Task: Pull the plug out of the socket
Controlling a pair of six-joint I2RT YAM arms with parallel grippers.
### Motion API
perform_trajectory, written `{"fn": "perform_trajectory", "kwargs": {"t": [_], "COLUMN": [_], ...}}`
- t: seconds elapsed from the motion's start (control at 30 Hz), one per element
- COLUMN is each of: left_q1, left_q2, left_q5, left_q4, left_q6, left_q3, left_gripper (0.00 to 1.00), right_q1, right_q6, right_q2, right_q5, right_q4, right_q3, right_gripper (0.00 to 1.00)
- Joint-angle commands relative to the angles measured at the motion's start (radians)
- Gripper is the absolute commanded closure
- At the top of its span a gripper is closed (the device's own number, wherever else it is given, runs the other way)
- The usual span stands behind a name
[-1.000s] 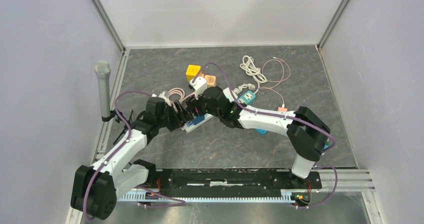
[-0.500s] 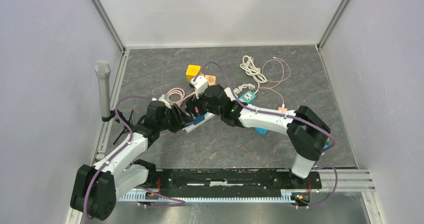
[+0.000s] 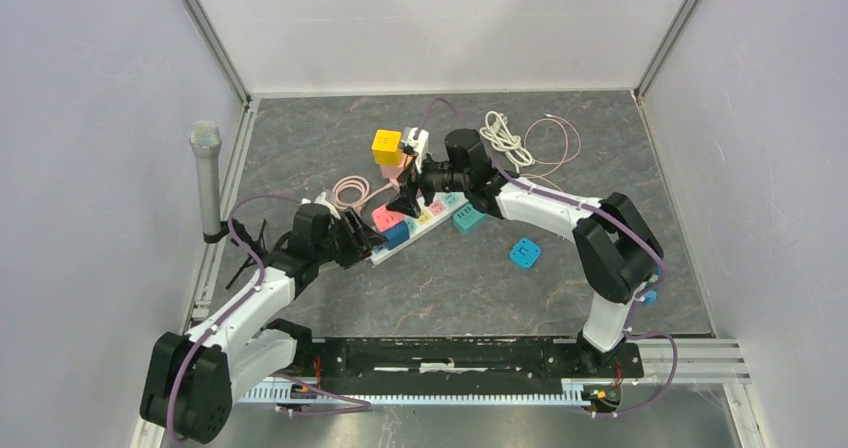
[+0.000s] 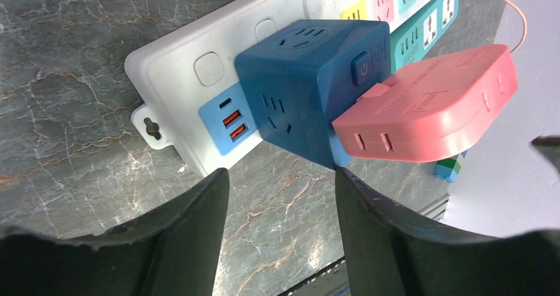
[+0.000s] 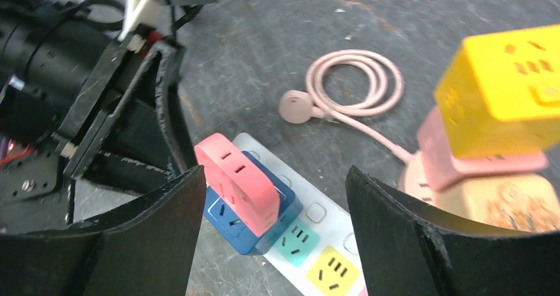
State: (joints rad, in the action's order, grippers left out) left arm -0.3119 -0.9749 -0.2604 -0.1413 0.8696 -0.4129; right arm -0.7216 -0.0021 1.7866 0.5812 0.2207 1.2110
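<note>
A white power strip [image 3: 432,214] lies slantwise mid-table. A blue cube adapter [image 3: 398,234] is plugged into its left end, and a flat pink adapter [image 3: 384,217] is stuck in the cube's side. The left wrist view shows the strip [image 4: 191,78], the cube [image 4: 304,91] and the pink adapter [image 4: 429,111] just beyond my open, empty left gripper [image 4: 280,200], which sits at the strip's left end [image 3: 362,238]. My right gripper [image 3: 407,202] is open and empty, hovering above the pink adapter [image 5: 234,174] and the cube [image 5: 247,226].
A yellow cube adapter [image 3: 386,144] stands on pink and tan blocks behind the strip. A coiled pink cable [image 3: 350,187], a white cord [image 3: 506,136], a teal socket block [image 3: 468,220] and a small blue piece [image 3: 524,253] lie around. A grey microphone [image 3: 206,173] stands at the left.
My right gripper has risen slightly and turned above the blue cube, empty. The teal block now lies at the strip's right end. My left gripper has barely moved.
</note>
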Motion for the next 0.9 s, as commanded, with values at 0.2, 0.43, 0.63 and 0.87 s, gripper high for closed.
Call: {"fn": "perform_trajectory", "kwargs": {"t": [0.2,0.43,0.63,0.87], "left_q1": [0.002,0.002,0.003,0.002], "left_q2": [-0.064,-0.069,-0.05,-0.039], "left_q5": [0.015,0.024,0.005,-0.001], "left_q4": [0.009,-0.006,0.024,0.092], "left_q6": [-0.029,-0.045,-0.052,-0.034], "left_q3": [-0.047,-0.076,-0.08,-0.063], "left_gripper": [0.35,0.37,0.32,0.3], "right_q1": [-0.009,-0.006,-0.007,-0.007], "right_q6": [-0.244,-0.411,-0.505,-0.602], "right_q2": [0.121,0.106,0.113,0.134], "right_q5": [0.351,0.377,0.361,0.342], "right_q4": [-0.015,-0.131,-0.218,-0.357], "right_q3": [0.113,0.099,0.132,0.188], "right_gripper": [0.37,0.57,0.61,0.57]}}
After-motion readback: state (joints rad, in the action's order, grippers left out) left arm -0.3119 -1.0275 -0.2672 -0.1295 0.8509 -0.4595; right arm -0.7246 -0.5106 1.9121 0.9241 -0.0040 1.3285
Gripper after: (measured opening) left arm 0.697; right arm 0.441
